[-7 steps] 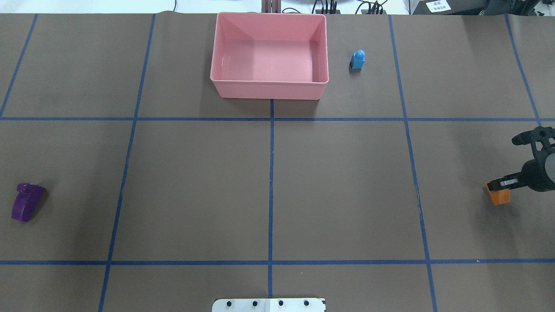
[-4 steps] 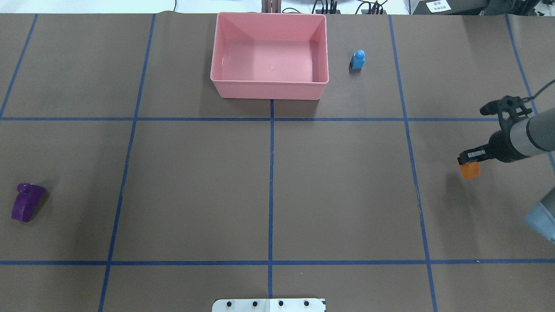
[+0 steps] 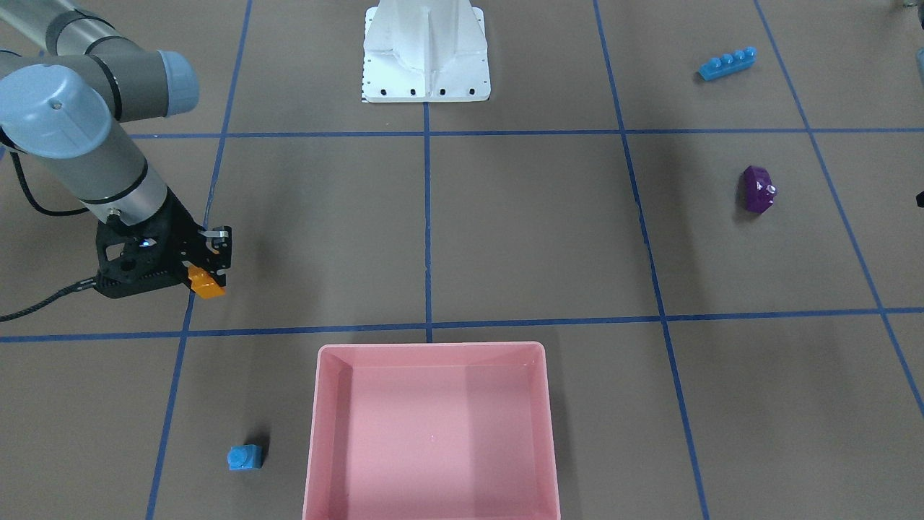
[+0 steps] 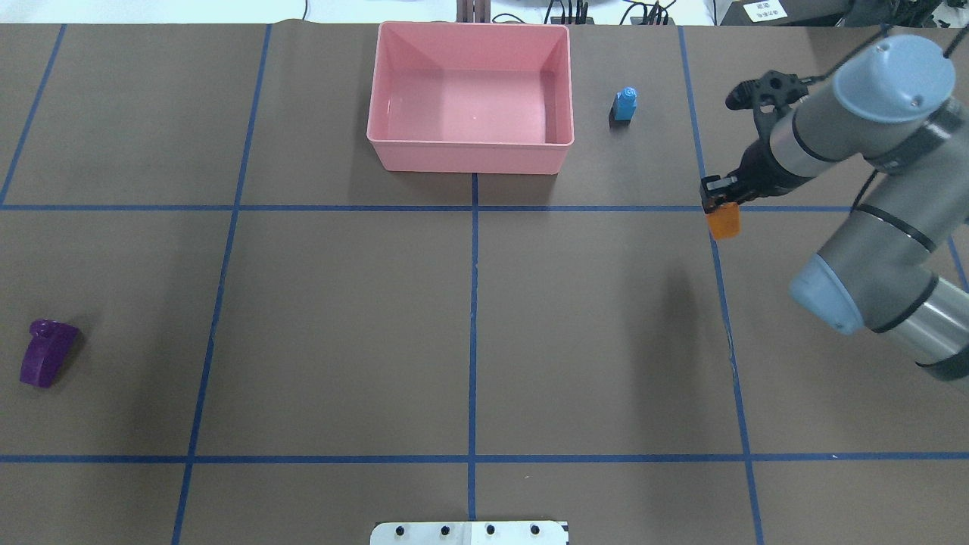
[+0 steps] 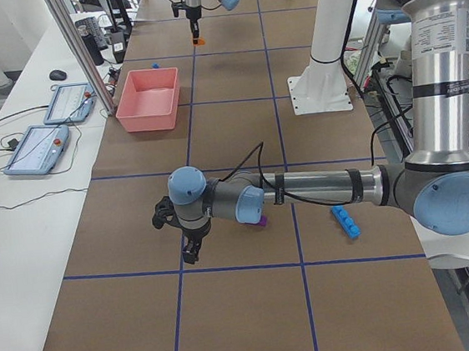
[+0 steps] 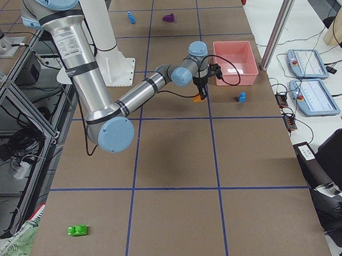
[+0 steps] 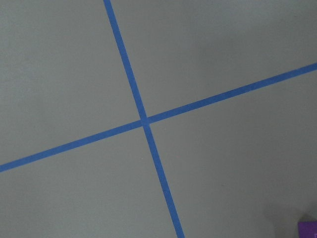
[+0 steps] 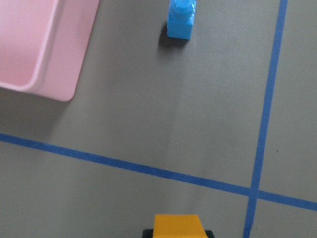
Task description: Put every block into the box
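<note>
My right gripper [image 4: 719, 201] is shut on the orange block [image 4: 724, 223] and holds it above the table, right of the pink box [image 4: 469, 157], which holds nothing. In the right wrist view the orange block [image 8: 179, 225] sits at the bottom edge. The small blue block [image 4: 625, 104] stands just right of the box. Far left lies the purple wedge [image 4: 47, 352]. The long blue block [image 3: 727, 63] lies near the robot's left side. A green block [image 6: 78, 230] lies far off on the right end. My left gripper [image 5: 190, 249] hangs low beside the purple wedge [image 5: 260, 220]; I cannot tell its state.
The white robot base [image 3: 426, 79] stands at the table's near middle. Blue tape lines [image 4: 473, 303] divide the brown table into squares. Tablets [image 5: 39, 150] lie on a side bench beyond the box. The left wrist view shows a tape crossing [image 7: 144, 121] and a bit of the purple wedge.
The right arm has carried the orange block up and to the left, from the table's right edge toward the box. The other blocks have not moved.
</note>
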`<state>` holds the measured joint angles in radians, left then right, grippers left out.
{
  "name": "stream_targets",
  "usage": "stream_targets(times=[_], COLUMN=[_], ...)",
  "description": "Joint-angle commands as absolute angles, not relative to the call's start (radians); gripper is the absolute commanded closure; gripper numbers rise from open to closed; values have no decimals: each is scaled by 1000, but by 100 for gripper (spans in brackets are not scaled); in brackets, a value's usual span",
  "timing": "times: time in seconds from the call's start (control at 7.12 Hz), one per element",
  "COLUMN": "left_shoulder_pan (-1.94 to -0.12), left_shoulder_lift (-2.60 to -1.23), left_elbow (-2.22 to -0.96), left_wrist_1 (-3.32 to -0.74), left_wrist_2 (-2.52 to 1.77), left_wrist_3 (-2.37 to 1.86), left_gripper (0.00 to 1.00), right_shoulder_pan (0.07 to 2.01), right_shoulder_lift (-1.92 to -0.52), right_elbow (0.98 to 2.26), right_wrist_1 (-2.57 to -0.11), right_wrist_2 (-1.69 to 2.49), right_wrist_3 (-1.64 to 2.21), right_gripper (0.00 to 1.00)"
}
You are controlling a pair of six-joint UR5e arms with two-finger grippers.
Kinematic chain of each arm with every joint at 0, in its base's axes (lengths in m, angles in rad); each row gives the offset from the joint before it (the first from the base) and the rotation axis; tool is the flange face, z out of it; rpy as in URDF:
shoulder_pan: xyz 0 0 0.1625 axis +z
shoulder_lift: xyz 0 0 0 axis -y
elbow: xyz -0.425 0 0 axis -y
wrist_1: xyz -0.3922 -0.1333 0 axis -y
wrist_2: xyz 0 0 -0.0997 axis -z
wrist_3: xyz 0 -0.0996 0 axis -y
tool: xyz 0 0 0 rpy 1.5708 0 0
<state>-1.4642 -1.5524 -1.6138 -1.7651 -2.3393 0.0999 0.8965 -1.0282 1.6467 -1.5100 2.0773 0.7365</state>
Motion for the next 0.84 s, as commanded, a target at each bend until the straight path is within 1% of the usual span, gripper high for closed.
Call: stream_targets(times=[0.0, 0.14, 0.42, 0.7], left_shoulder_pan=[-1462, -1459, -1454, -1456], left_shoulder_lift=[-1552, -1552, -1552, -1552], left_elbow=[-1612, -1612, -1612, -1612], left_wrist_1=[-1769, -1769, -1770, -1770], left_wrist_2=[-2339, -2339, -2339, -2338], left_wrist_3=[95, 95, 92, 92], left_gripper=[0, 0, 0, 0], right_shoulder_pan=[893, 890, 890, 890], right_shoulder_lift=[-727, -618, -510, -396], right_elbow=[1356, 1236, 1094, 843], right_wrist_1=[-1546, -1546, -1514, -1311], right_wrist_2=[2077, 2075, 2072, 2062], right_wrist_3=[831, 857, 864, 925], right_gripper=[100, 100, 100, 100])
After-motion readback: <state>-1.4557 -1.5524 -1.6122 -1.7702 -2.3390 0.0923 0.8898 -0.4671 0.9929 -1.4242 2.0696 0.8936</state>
